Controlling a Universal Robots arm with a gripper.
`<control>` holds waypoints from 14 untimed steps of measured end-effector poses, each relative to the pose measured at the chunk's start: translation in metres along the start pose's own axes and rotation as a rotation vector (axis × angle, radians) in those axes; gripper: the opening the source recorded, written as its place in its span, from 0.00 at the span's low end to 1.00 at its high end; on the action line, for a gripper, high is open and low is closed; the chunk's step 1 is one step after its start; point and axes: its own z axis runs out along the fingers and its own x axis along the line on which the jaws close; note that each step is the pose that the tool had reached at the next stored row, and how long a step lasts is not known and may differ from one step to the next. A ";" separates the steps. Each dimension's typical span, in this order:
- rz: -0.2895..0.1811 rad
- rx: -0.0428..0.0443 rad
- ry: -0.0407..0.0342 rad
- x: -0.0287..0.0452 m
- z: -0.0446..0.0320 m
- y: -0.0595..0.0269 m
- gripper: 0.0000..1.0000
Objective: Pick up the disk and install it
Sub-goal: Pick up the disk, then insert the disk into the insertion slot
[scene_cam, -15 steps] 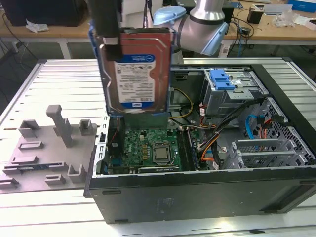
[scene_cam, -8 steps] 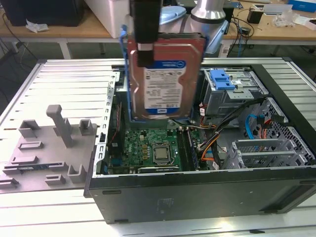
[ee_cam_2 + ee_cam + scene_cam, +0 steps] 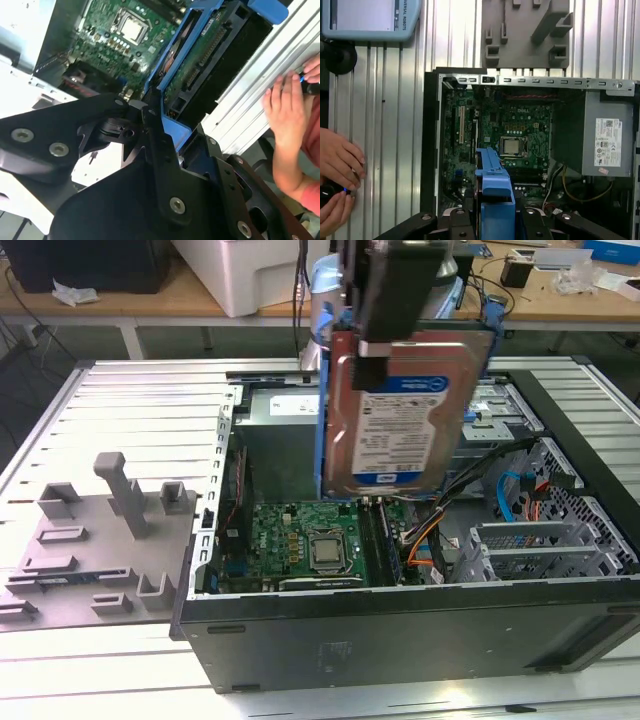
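So the hand (image 3: pixel 378 340) is clamped tight on the top edge of the disk (image 3: pixel 400 410), which hangs upright in the upper middle of the exterior view. Its white and blue label faces the camera and the blue bracket (image 3: pixel 322 410) runs down its side. It's in the air above the open computer case (image 3: pixel 400 640), touching nothing but the hand and not seated in anything. Straight below it, in the middle of the frame, are the green motherboard (image 3: pixel 290 540) and its square processor socket (image 3: pixel 325 552), with a bunch of orange and blue cables (image 3: pixel 432 540) just toward the exterior view's right. The case lies on its side on a slotted aluminium bench (image 3: pixel 150 410), and a grey plastic fixture plate (image 3: pixel 90 540) sits on the bench at the exterior view's left, well apart from the disk. In the second wrist view you look along the disk's circuit-board side with the bracket around it, and the black jaws grip it at the near end. In both wrist views a person's fingers (image 3: pixel 289 95) rest on the bench next to the case. The first wrist view also shows the grey power supply box (image 3: pixel 607 145) with its white sticker inside the case, beside the motherboard.
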 end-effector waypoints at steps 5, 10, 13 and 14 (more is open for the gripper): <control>0.000 -0.0004 -0.0002 0.0030 0.0000 -0.0086 0.37; 0.000 -0.0004 -0.0001 0.0031 0.0000 -0.0101 0.37; 0.000 -0.0004 -0.0002 0.0031 0.0000 -0.0105 0.37; 0.000 -0.0004 -0.0002 0.0031 0.0000 -0.0106 0.37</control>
